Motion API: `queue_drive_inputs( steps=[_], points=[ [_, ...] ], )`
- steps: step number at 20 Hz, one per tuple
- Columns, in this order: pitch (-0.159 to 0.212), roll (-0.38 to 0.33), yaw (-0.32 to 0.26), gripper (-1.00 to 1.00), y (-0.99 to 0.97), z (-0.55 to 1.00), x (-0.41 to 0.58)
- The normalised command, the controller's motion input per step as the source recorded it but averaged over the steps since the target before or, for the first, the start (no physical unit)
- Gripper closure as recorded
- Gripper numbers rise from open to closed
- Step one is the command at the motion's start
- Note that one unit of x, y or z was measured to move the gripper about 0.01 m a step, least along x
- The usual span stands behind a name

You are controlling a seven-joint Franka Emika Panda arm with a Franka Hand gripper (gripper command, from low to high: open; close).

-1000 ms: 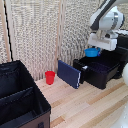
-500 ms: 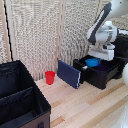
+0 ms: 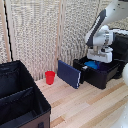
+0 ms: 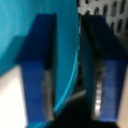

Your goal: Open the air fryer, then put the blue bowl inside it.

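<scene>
Wrist view: blue fingertips set on either side of the blue bowl rim, one inside, one outside, pinching it. Perforated black drawer floor visible behind. Exterior view: gripper lowered into the pulled-out drawer of the air fryer, bowl sitting inside the drawer beneath it. Dark-blue slab propped upright just beside the drawer's front, red cup nearby on the wooden table, black fabric bin well apart at the exterior view's left.

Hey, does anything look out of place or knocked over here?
Only the dark-blue slab, propped on edge against the open air fryer drawer. The red cup stands upright; nothing looks spilled.
</scene>
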Motion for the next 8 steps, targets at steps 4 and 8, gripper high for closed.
queue_drive_inputs(
  steps=[4, 8],
  points=[
    [0.073, 0.080, 0.004, -1.00, -0.11, 0.91, -0.006],
    [0.047, 0.084, 0.048, -1.00, 0.00, 0.90, 0.081]
  ],
)
